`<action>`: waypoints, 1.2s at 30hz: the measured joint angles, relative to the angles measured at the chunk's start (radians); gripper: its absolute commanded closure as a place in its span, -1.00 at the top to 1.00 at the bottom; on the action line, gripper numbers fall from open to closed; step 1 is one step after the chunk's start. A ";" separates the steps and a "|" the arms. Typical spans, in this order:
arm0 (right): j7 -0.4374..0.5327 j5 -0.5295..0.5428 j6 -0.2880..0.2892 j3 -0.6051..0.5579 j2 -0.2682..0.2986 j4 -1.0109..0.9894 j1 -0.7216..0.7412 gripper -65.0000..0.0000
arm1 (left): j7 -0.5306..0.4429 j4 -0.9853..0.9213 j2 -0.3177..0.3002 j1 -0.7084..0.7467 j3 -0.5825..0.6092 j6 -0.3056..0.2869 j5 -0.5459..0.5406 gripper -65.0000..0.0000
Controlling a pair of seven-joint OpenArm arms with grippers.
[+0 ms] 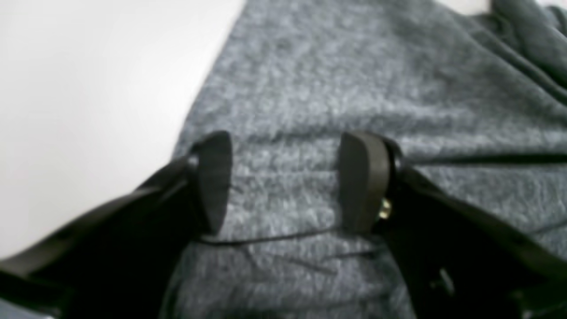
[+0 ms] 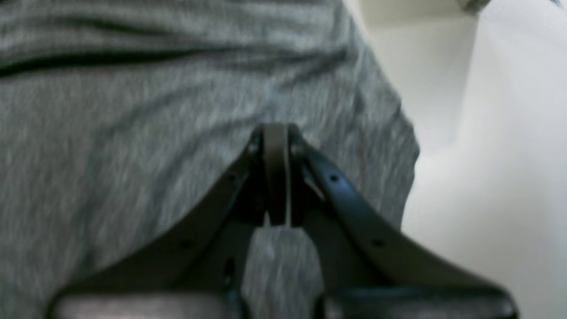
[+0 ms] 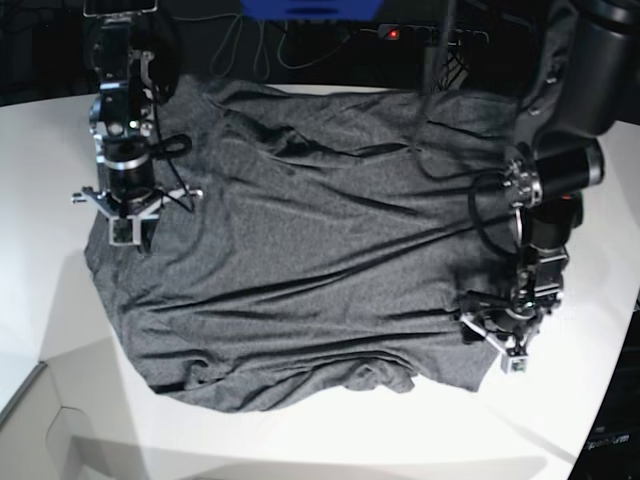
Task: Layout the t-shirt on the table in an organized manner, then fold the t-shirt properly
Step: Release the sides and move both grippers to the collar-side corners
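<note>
Spread wide and wrinkled across the white counter [image 3: 300,440]: the grey t-shirt [image 3: 320,260], hem bunched toward the near edge. Over its near corner, left fingers [image 1: 283,181] parted wide, poised just above the cloth with nothing between them. At the opposite edge, right fingers [image 2: 275,173] pressed fully together above the fabric; whether any cloth is pinched, cannot tell.

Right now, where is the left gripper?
In the base view, the left gripper sits at right, open over the dark heather-grey knit t-shirt's edge, near the white table.
</note>
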 measured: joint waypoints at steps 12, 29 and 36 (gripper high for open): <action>-0.011 0.000 -0.002 0.096 -0.003 0.003 -0.043 -1.00 | 0.025 -0.008 -0.067 -0.019 -0.001 0.000 0.000 0.15; -0.011 0.000 0.004 0.205 0.013 0.003 -0.055 -0.93 | 0.018 0.043 -0.084 -0.097 -0.059 -0.012 -0.034 0.15; -0.071 -0.003 0.264 0.319 0.005 0.018 -0.074 -0.41 | 0.372 0.493 -0.132 0.121 -0.196 -0.002 -0.229 0.15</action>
